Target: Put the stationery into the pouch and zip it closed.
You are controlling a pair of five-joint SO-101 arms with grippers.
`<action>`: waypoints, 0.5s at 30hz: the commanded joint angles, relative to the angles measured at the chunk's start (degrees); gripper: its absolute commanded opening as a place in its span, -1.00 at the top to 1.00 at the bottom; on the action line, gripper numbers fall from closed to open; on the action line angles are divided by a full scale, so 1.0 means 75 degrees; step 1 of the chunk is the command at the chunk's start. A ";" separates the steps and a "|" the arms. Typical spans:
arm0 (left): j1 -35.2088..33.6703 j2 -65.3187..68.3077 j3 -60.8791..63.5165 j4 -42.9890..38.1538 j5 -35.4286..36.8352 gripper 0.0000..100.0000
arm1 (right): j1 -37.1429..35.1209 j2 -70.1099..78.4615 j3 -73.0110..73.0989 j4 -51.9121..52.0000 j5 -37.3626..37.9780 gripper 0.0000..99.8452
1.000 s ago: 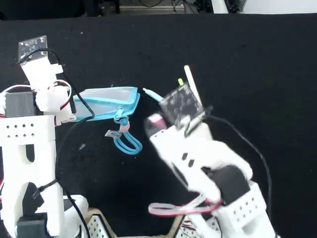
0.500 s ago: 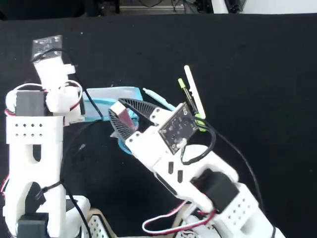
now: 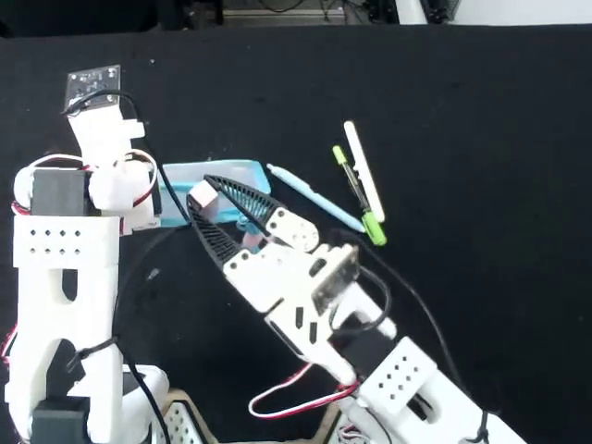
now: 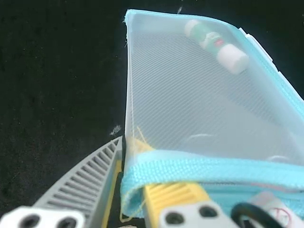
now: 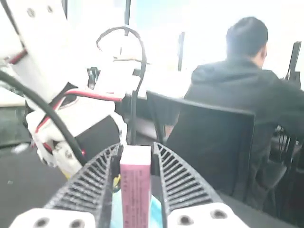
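The pouch [image 3: 215, 173] was held up off the black tabletop [image 3: 462, 111], between your two arms. It was light blue, and you could see through its side. In the left wrist view, a small green and white tube [image 4: 216, 42] showed at the far end of the pouch [image 4: 199, 109]. It looked like it was inside.

Your left claw [image 4: 135, 190] was squeezed tight on the near corner of the pouch. The blue edge sat pinched between the grey finger and the yellow pad.

Your right claw [image 3: 199, 194] was clamped on a pink block [image 3: 201, 196]. The two ribbed fingers were only as far apart as the block was wide. In the right wrist view, the pink block [image 5: 135, 190] stood straight up in the right claw [image 5: 135, 156], with a finger pressed on each side. From above, the block was over the near long edge of the pouch, close to your left arm. It did not touch the pouch.

Three pens lay out on the tabletop, on your right arm's side of the pouch. The blue pen [image 3: 310, 197] had its tip near the pouch. The green pen [image 3: 359, 199] and the white pen [image 3: 362, 168] lay side by side, just past the blue one.
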 commanded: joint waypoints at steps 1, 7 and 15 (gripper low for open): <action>0.0076 0.0141 -0.0182 0.0000 -0.0035 0.94 | -0.0047 -0.0076 -0.0018 -0.0621 0.0000 0.98; 0.0076 0.0141 -0.0182 0.0000 -0.0035 0.94 | -0.0035 -0.0064 0.0557 -0.0621 0.0023 0.98; 0.0088 0.0141 -0.0182 0.0023 -0.0047 0.94 | -0.0023 -0.0064 0.0897 -0.0668 0.0035 0.98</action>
